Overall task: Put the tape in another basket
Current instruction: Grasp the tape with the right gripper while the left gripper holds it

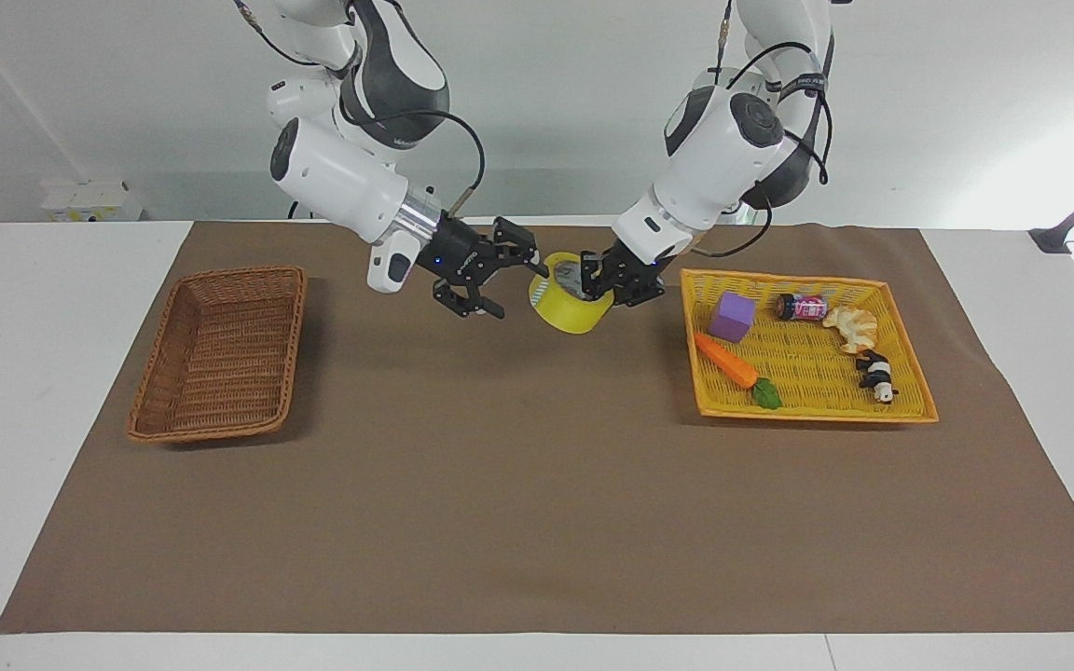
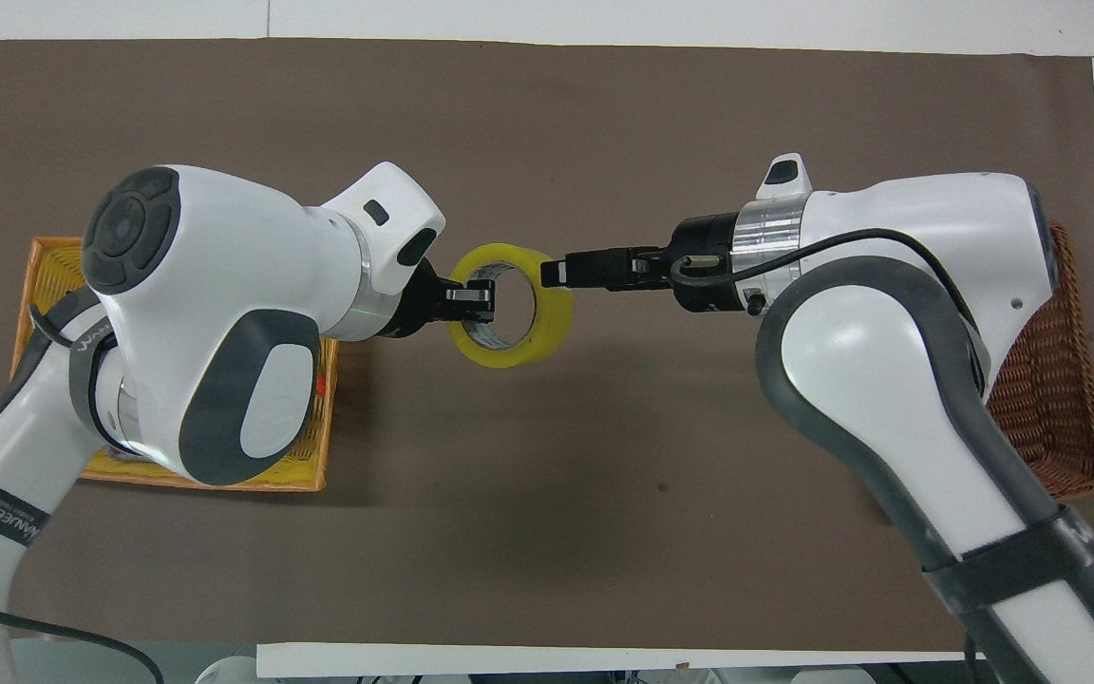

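Note:
The yellow tape (image 1: 567, 306) hangs tilted above the brown mat, close to the yellow tray basket. My left gripper (image 1: 598, 277) is shut on the roll's wall, one finger inside the core; the overhead view shows this left gripper (image 2: 477, 296) at the tape (image 2: 550, 318). My right gripper (image 1: 513, 289) stands open beside the roll on the side toward the brown basket, its upper finger at the roll's rim. Whether that finger touches the roll I cannot tell. In the overhead view the right gripper (image 2: 556, 273) reaches the roll's edge. The brown wicker basket (image 1: 220, 354) sits empty at the right arm's end.
The yellow tray basket (image 1: 807, 415) at the left arm's end holds a purple cube (image 1: 732, 317), a carrot (image 1: 728, 362), a small can (image 1: 802, 307), a cream toy (image 1: 852, 326) and a panda figure (image 1: 875, 376). In the overhead view the right arm covers most of the brown basket (image 2: 1050, 418).

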Controlling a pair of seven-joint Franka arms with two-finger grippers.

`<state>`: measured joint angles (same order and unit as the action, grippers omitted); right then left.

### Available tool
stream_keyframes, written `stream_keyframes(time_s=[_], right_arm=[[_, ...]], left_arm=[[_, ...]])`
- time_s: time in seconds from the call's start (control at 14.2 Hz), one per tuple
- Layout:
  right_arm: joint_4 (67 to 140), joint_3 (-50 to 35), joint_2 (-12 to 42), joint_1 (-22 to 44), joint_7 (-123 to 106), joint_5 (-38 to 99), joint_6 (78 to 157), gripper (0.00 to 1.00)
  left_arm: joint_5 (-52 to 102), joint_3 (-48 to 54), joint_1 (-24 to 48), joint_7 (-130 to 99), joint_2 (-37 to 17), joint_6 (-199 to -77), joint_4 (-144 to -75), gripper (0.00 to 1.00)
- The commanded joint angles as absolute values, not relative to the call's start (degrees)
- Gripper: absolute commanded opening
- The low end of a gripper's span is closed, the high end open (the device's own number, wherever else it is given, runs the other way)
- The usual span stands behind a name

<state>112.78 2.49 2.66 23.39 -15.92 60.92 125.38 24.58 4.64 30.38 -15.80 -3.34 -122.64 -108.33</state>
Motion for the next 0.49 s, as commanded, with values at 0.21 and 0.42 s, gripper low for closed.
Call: stream_keyframes(time_s=[0.21, 0.42], right_arm=[[114.7, 2.02, 1.41, 24.17, -12.94, 64.51, 125.68, 1.0], [114.78, 2.11, 1.32, 25.66, -11.25, 64.51, 125.77, 1.0]], left_arm=[[25.58, 4.04, 30.41, -15.47, -3.43, -122.34, -107.75, 0.02], [25.58, 4.13, 30.32, -15.47, -3.43, -122.43, -107.75, 0.02]])
